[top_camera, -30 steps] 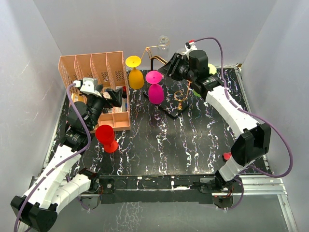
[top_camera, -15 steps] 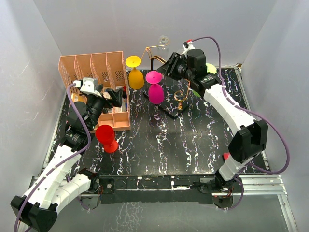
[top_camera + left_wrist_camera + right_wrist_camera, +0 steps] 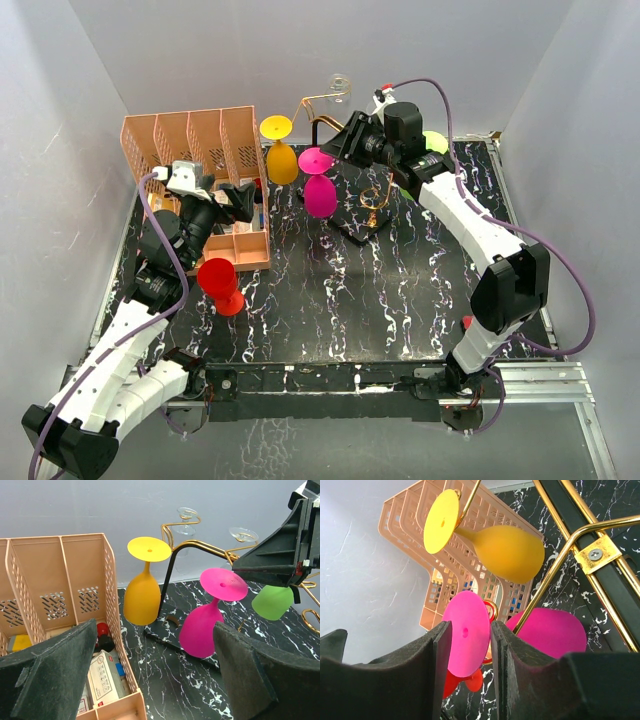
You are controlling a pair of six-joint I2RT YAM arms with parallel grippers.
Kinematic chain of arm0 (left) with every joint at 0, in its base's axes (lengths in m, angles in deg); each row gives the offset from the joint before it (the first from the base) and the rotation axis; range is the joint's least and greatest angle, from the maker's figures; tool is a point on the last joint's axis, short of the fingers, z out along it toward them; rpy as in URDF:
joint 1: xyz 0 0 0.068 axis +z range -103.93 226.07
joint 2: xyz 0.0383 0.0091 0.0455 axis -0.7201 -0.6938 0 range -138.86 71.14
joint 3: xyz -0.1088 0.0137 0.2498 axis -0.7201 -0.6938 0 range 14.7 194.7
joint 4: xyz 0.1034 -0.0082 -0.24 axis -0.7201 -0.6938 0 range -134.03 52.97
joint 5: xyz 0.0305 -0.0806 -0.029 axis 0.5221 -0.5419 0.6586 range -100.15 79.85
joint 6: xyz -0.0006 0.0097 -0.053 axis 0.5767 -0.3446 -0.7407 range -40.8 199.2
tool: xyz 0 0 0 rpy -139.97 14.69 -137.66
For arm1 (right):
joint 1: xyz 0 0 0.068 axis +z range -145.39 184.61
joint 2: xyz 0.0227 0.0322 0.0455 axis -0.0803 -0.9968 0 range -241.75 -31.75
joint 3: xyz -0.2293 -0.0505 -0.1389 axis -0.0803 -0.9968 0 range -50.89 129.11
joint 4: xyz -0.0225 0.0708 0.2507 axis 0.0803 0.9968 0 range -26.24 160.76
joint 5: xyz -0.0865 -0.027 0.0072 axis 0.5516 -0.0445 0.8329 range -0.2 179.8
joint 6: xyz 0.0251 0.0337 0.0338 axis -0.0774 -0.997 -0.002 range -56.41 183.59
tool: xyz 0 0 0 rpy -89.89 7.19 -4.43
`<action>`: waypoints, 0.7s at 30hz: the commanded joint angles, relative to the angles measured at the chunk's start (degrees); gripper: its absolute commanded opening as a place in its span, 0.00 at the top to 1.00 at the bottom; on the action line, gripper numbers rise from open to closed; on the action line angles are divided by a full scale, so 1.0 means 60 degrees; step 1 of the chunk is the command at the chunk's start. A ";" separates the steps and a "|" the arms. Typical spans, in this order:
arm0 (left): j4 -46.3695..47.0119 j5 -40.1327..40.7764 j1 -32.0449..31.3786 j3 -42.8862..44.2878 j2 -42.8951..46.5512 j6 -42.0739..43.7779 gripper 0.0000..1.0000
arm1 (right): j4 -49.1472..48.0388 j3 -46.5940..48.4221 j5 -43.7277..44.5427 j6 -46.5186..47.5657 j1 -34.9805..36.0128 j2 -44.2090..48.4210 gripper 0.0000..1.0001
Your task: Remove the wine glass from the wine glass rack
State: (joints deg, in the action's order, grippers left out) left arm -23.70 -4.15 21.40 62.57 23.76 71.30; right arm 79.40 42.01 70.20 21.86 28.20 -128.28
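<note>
The wine glass rack (image 3: 318, 97) is a gold wire frame on a black post and base. A pink wine glass (image 3: 320, 192) and a yellow one (image 3: 281, 160) hang upside down from it; a green one (image 3: 435, 142) shows behind my right arm. My right gripper (image 3: 345, 140) is at the pink glass's foot. In the right wrist view its jaws (image 3: 470, 630) stand a little apart, with the pink foot disc (image 3: 467, 650) showing between the fingertips. My left gripper (image 3: 155, 680) is wide open and empty beside the organiser, facing the pink glass (image 3: 202, 625).
A peach slotted organiser (image 3: 190, 140) with small items stands at the back left. A red wine glass (image 3: 218, 282) stands upright on the black marbled table, in front of it. The rack's black base (image 3: 352, 225) lies under the hanging glasses.
My right gripper has moved slightly left at the pink glass's foot. The left arm has not moved.
</note>
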 commanded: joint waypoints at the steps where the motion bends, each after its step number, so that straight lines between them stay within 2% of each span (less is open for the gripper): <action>1: 0.0314 -0.0106 -0.0055 0.0027 0.0045 0.0057 0.03 | -0.0438 0.0066 -0.0128 -0.0099 -0.0007 0.0237 0.59; 21: 0.0255 -0.0158 -0.0064 0.0072 0.0005 0.0057 0.03 | -0.0177 0.0504 -0.0626 -0.0680 0.0004 -0.0381 0.65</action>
State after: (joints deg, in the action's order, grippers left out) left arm -23.75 -4.58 21.18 62.57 23.65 71.30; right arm 79.12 42.23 67.97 18.49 28.16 -129.65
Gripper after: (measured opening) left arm 0.969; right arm 0.361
